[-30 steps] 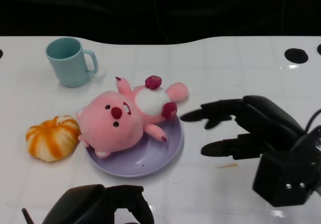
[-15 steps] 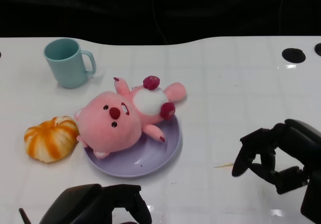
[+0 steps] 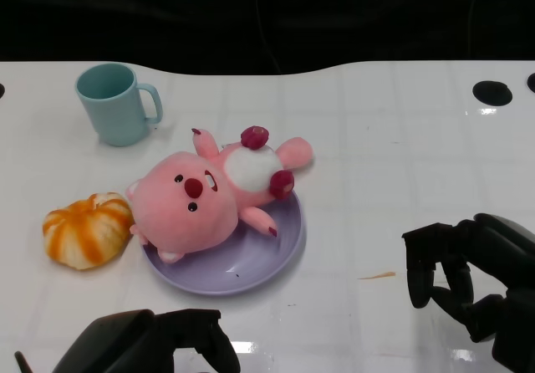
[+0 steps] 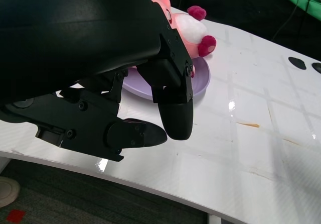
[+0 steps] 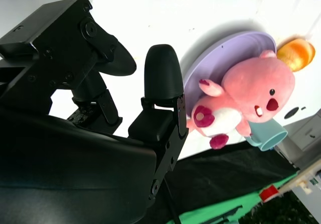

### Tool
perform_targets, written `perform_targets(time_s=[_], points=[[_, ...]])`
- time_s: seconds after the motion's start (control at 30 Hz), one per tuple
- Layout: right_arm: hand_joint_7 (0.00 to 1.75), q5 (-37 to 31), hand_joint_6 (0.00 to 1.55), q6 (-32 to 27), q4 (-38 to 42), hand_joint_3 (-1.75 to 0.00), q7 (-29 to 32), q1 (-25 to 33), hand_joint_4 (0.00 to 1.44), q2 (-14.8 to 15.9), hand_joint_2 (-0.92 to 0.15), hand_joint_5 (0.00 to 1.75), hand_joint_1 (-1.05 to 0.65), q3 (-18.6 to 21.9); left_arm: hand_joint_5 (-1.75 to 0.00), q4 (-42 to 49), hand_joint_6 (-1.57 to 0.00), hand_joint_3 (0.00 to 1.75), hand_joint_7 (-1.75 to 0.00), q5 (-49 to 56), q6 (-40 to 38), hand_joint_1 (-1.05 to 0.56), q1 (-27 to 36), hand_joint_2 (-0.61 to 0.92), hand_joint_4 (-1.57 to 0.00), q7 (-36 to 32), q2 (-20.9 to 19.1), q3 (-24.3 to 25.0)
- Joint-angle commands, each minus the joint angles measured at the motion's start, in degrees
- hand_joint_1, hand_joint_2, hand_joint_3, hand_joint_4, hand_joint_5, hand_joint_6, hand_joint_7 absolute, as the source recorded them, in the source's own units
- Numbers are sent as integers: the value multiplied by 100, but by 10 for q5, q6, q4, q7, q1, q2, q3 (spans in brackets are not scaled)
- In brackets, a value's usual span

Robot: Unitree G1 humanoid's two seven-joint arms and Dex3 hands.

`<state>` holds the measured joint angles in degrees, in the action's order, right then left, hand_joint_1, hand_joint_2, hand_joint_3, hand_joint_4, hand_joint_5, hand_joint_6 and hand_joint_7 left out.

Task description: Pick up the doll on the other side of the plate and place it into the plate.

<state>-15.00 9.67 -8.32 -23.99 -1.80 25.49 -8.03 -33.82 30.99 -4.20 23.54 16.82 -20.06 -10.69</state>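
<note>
The pink plush doll [image 3: 205,193] lies on its back in the lavender plate [image 3: 251,264], its head over the left rim and its feet past the far rim. My right hand [image 3: 468,268] hovers at the lower right, well clear of the plate, fingers loosely bent and apart, holding nothing. At the bottom left edge my left hand [image 3: 150,344] is empty too. The right wrist view shows the doll [image 5: 246,96] and plate [image 5: 225,50] beyond my right hand [image 5: 100,98]. In the left wrist view, the doll [image 4: 193,25] and plate [image 4: 200,81] lie past my left hand [image 4: 125,83].
A teal cup [image 3: 113,103] stands at the far left. An orange pumpkin toy [image 3: 86,229] lies against the doll's head, left of the plate. Black holes [image 3: 493,92] mark the table's far right. A small brown streak [image 3: 378,275] lies between the plate and my right hand.
My right hand has drawn back from the plate's right side toward the lower right, and its outstretched fingers have bent inward. The doll stays in the plate. My left hand has barely moved.
</note>
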Motion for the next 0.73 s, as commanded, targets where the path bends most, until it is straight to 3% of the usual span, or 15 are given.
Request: perform_targets(time_s=[0.03,0.3,0.73], points=[[163,8,72,-27,-12,-133,-26,-1,86,10,-38,175,-3,-8,-160,8,-71,37,-95,-9,7,-29,4,92,-63,1,-11,12],[155,5,75,-27,-27,-129,-39,3,85,12,-38,175,-5,-18,-163,16,-71,37,-93,-23,19,-27,8,92,-61,-2,-14,23],[161,15,71,-81,-40,-128,-72,-2,82,13,-42,175,-6,-17,-161,19,-72,38,-92,-15,20,-29,4,92,-60,0,-10,17]])
